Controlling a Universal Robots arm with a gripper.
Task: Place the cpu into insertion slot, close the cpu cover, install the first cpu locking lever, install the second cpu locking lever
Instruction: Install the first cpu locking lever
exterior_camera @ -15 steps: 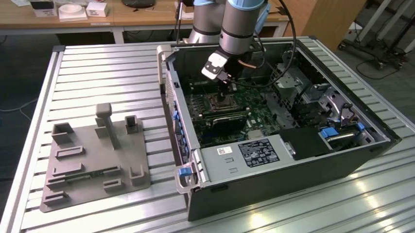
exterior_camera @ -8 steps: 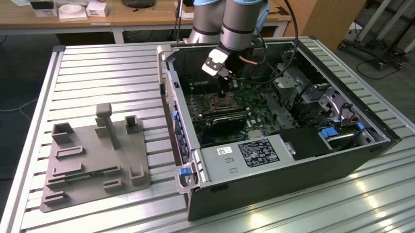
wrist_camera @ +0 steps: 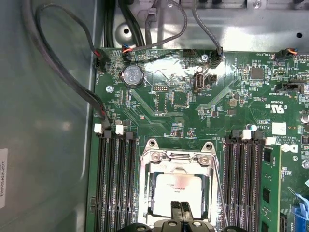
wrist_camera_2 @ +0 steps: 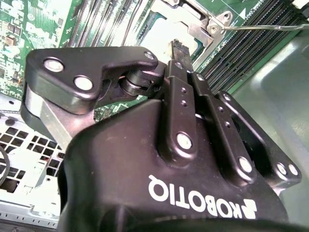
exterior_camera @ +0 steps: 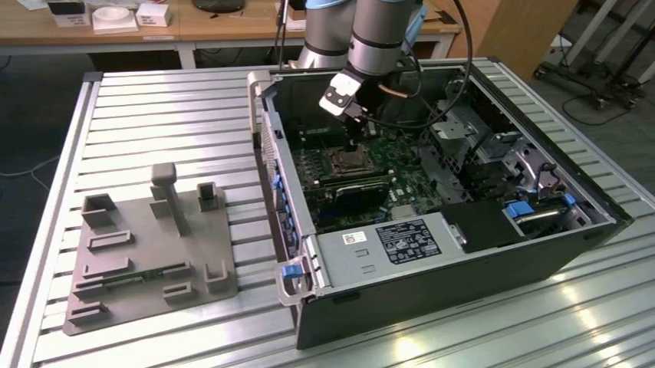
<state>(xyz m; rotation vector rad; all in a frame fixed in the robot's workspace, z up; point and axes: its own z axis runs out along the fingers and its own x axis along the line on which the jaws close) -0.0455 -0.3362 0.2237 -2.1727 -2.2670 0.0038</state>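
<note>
Pressing together with nothing between them, the two black fingers of the gripper [wrist_camera: 181, 212] point straight down at the socket [exterior_camera: 349, 161] on the green board [wrist_camera: 164, 106]. In the first wrist view their tips lie over one edge of the chip [wrist_camera: 176, 188], but I cannot tell whether they touch it. The chip sits flat in the socket, its pale metal top showing through the window of the cover [wrist_camera: 176, 158]. The cover, a silvery frame, lies down flat around the chip. A thin wire lever [wrist_camera: 219, 188] runs along one side of the frame, between it and a bank of long black memory slots [wrist_camera: 241, 183]; a second bank [wrist_camera: 116, 183] flanks the other side. In the second wrist view the same closed fingertips [wrist_camera_2: 176, 48] stand just before the cover's corner [wrist_camera_2: 193, 21], with the wire lever [wrist_camera_2: 260, 27] stretching away from it. Farther out on the board sits a round coin battery [wrist_camera: 132, 76]. In the exterior view the gripper [exterior_camera: 353, 144] reaches into the open computer case [exterior_camera: 461, 276], which lies on a slatted metal table [exterior_camera: 174, 123] beside a grey holder block [exterior_camera: 143, 253].
</note>
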